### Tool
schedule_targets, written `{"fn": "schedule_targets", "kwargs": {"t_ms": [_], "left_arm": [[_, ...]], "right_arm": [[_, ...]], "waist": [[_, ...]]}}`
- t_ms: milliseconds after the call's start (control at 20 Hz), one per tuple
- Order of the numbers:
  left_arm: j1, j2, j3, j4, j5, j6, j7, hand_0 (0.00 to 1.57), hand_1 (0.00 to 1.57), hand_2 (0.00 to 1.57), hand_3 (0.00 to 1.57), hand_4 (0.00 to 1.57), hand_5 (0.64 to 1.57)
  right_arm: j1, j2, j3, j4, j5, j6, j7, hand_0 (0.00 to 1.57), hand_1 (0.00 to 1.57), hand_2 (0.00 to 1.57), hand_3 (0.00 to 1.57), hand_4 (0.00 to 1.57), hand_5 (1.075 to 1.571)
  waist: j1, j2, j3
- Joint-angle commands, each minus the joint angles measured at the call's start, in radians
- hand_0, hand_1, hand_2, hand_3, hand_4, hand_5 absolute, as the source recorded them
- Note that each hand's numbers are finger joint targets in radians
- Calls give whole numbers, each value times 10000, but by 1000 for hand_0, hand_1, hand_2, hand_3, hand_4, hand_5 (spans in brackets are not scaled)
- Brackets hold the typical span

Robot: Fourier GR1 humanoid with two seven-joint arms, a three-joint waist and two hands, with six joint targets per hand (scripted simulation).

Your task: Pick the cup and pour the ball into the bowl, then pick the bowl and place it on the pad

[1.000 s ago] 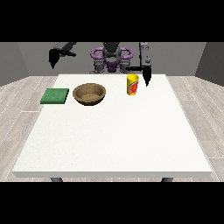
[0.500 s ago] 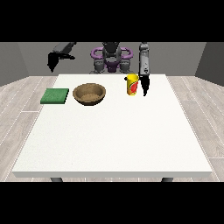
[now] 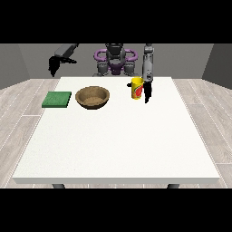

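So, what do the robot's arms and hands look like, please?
Both arms are grey and slim, and each ends in a black robot hand: one at the view's right and one at the view's left. No cables or markings show.

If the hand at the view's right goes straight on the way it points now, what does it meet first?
That hand points down beside the yellow cup, so it would probably meet the white table first. The cup lies just alongside; depth is unclear, so it may brush it.
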Motion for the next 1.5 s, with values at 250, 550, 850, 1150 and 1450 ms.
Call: {"fn": "schedule_targets", "kwargs": {"t_ms": [250, 550, 850, 1150, 1450], "left_arm": [[185, -499, -331, 329, -1323, 3227, -664, 1323, 1323, 1571, 1571, 1477, 1250], [320, 42, -1878, -653, -2617, 3246, 2068, 1341, 1341, 1571, 1571, 1532, 1304], [-1274, 2743, -2298, -439, -4231, 3133, 4817, 1450, 1450, 1571, 1571, 1571, 1291], [-2423, 2771, -3153, -518, -5663, 3102, 7116, 1486, 1486, 1571, 1571, 1571, 1274], [-2657, 2587, -3401, -777, -6626, 3323, 7928, 1491, 1491, 1571, 1571, 1571, 1273]], "right_arm": [[-485, -976, -591, 70, -563, 711, 246, 0, 0, 0, 0, 0, 1570], [-57, -977, -859, 1745, -338, 470, 552, 0, 0, 0, 0, 0, 1570], [-20, -878, -781, 1895, -362, 307, 1066, 0, 0, 0, 0, 0, 1569], [137, -777, -745, 2539, -212, 607, 300, 0, 0, 0, 0, 0, 1568], [-217, -989, -938, 2523, -381, 658, 348, 0, 0, 0, 0, 0, 1569]], "waist": [[-638, 516, -86], [523, -1927, -56], [613, -2633, -43], [547, -2575, -69], [477, -2320, -78]]}}
